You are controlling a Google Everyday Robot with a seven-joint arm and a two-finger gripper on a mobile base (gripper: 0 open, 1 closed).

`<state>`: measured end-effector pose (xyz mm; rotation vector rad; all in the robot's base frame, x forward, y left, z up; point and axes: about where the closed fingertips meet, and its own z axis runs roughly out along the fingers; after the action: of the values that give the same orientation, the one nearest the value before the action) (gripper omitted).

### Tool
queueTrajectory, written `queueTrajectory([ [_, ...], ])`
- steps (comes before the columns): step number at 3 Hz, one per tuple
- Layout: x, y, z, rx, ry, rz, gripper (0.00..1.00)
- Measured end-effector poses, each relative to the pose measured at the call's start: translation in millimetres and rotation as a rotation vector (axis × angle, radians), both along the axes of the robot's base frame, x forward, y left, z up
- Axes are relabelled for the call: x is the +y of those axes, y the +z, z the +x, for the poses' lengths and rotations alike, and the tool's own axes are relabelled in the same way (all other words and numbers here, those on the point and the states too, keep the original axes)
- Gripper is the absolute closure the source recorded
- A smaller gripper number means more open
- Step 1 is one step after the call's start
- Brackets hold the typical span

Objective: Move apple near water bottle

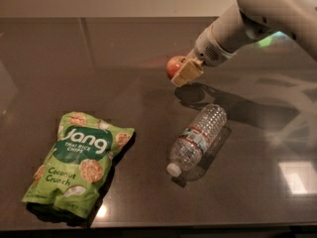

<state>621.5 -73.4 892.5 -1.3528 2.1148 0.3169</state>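
Observation:
The small red-orange apple (174, 65) is held in my gripper (182, 71), lifted above the dark table, its shadow on the surface below. The gripper is shut on it; a tan finger (187, 73) covers its right side. The clear ribbed water bottle (197, 139) lies on its side in front of and slightly right of the apple, white cap pointing toward the front, label band with a red stripe around its middle. The apple hangs just beyond the bottle's far end.
A green coconut crunch snack bag (80, 161) lies flat at the front left. The white arm (257, 14) reaches in from the upper right. The table's front edge (158, 228) runs along the bottom.

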Motion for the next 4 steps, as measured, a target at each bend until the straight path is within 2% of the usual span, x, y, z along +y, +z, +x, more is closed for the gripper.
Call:
queueTrajectory([
  [1,-26.6,-5.7,-27.0,0.019,-0.032,-0.012,1.00],
  [2,-42.5,-11.2,-46.3,0.031,-0.061,-0.012,1.00],
  [3,-51.5,-16.6,-59.6,0.031,-0.080,0.007,0.81],
  [4,-50.6,-21.3,-63.1,0.033,-0.083,0.021,0.59],
])
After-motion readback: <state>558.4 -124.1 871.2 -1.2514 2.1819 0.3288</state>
